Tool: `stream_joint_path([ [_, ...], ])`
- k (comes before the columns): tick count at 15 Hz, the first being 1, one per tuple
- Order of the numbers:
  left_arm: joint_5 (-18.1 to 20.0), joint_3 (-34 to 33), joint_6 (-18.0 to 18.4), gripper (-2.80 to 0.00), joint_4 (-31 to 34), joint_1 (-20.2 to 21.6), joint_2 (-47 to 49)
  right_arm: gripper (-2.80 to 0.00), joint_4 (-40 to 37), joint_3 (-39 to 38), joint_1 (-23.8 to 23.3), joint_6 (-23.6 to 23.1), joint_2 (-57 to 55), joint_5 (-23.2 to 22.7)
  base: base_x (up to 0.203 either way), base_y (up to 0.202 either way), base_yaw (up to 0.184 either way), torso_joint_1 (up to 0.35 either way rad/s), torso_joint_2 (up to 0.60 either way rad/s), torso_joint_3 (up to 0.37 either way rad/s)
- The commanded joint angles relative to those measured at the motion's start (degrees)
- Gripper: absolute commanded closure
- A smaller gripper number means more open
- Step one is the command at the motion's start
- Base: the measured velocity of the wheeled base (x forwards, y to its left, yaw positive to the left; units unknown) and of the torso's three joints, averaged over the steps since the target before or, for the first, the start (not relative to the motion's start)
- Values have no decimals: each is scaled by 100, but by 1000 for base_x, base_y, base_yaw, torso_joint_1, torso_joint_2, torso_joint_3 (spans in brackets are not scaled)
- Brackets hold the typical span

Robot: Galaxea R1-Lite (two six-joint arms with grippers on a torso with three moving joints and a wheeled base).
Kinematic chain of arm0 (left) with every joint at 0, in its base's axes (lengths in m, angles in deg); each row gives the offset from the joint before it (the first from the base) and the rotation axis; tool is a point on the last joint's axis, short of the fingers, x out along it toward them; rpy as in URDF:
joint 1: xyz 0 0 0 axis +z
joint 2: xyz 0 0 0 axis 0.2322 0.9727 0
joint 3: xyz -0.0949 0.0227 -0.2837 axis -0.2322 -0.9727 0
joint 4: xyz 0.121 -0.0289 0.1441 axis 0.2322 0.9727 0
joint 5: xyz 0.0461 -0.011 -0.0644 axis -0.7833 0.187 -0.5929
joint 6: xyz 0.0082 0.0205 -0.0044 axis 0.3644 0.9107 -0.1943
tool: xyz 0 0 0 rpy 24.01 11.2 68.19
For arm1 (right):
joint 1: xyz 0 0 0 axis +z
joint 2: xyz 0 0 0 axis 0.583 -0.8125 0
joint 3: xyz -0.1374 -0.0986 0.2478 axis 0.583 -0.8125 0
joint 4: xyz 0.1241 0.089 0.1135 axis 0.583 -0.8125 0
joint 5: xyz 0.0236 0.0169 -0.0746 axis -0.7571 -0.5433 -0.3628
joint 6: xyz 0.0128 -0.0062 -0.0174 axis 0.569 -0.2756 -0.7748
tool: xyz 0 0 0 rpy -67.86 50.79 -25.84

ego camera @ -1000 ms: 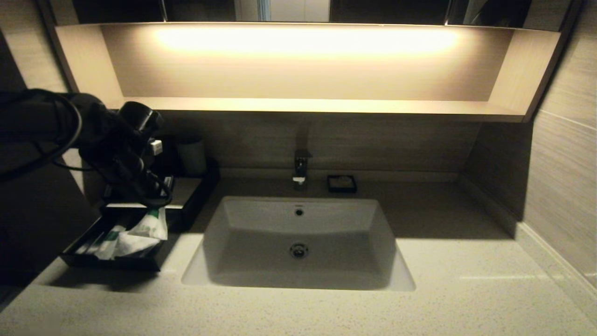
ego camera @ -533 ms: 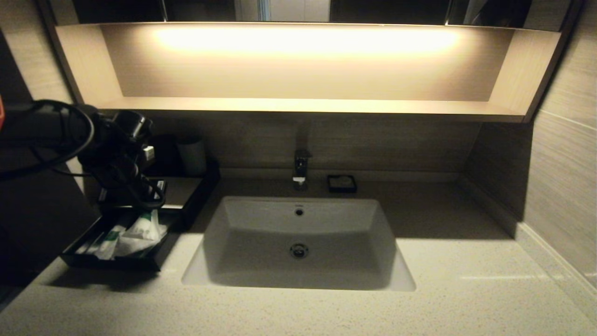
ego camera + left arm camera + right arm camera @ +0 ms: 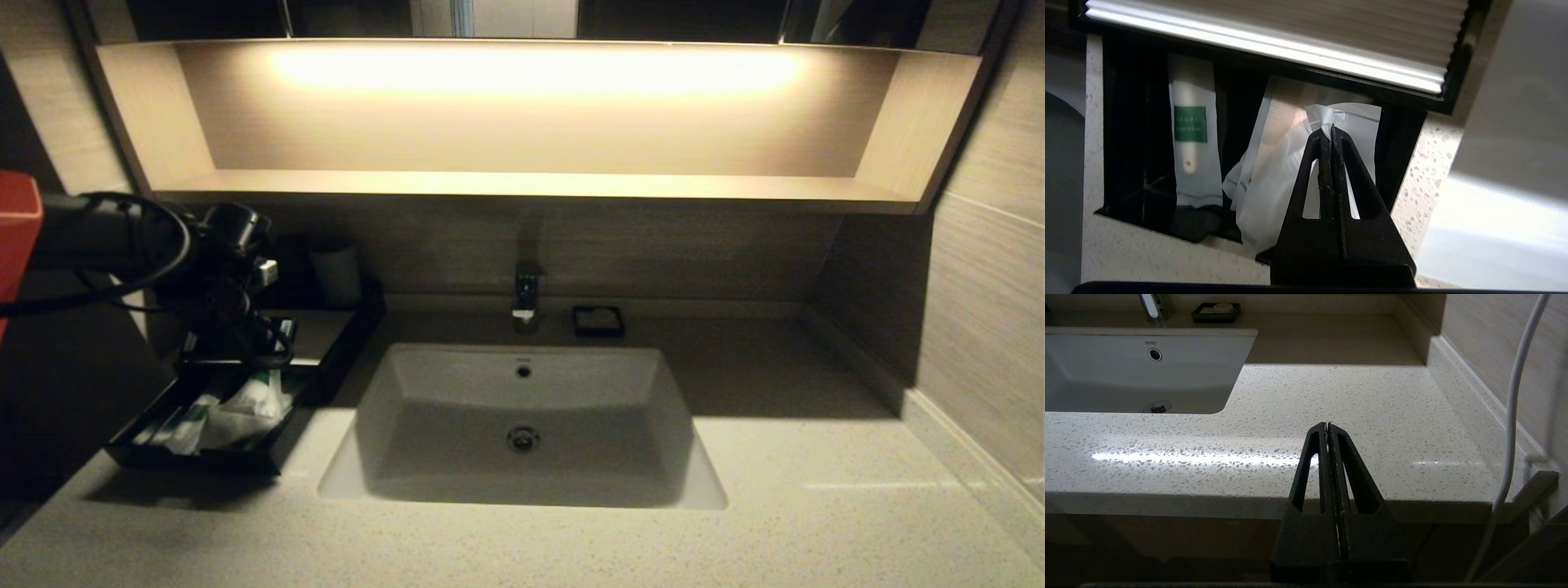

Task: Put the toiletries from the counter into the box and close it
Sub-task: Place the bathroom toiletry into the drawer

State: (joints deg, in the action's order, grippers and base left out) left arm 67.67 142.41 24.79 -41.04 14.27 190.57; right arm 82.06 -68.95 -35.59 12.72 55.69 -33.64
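Inside drawer tray, labelled packet, left pincer clamped on puffy packet, right pincer together.

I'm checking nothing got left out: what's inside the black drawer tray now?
The drawer tray holds white packets, one pinched at its corner by the left gripper. Overlap hides their number and whatever lies beneath.

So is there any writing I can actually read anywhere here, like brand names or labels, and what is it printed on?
"TOTO": on the back wall of the white sink basin, beside its overflow hole.
Two short lines of pale print: on the green square label of a toiletry packet lying in the black drawer tray; too small to read.
Other packets in the tray show green marks in the head view, also unreadable.
No other writing shows.
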Motion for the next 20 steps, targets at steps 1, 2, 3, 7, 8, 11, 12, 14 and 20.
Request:
stream_joint_path([
  [1, -6, 16, 15, 0, 7, 4, 112, 0, 1, -9, 1, -2, 0, 2, 0, 0, 0, 0, 0, 0],
  [2, -15, 16, 44, 0, -2, 4, 134, 0, 1, -9, 1, -2, 0, 5, 0, 0, 0, 0, 0, 0],
  [3, -15, 54, 102, 0, -2, 4, 159, 0, 1, -9, 1, -2, 0, -2, 0, 0, 0, 0, 0, 0],
  [7, -24, 131, 216, 0, 7, 4, 200, 0, 1, -9, 1, -2, 0, -2, 0, 0, 0, 0, 0, 0],
  [8, -24, 131, 265, 0, -2, 12, 213, 0, 1, -9, 1, -2, 0, -2, 0, 0, 0, 0, 0, 0],
  [11, -24, 131, 334, 0, 7, 21, 296, 0, 1, -9, 1, -2, 0, -2, 0, 0, 0, 0, 0, 0],
  [12, -24, 122, 357, 0, 7, 21, 305, 0, 1, -9, 1, -2, 0, -2, 0, 0, 0, 0, 0, 0],
  [14, -24, 122, 389, 0, 16, 21, 314, 0, 1, -9, 1, -2, 0, -2, 0, 0, 0, 0, 0, 0],
  [20, -24, 95, 498, 0, 48, 21, 438, 0, 1, -9, 1, -2, 0, -2, 0, 0, 0, 0, 0, 0],
])
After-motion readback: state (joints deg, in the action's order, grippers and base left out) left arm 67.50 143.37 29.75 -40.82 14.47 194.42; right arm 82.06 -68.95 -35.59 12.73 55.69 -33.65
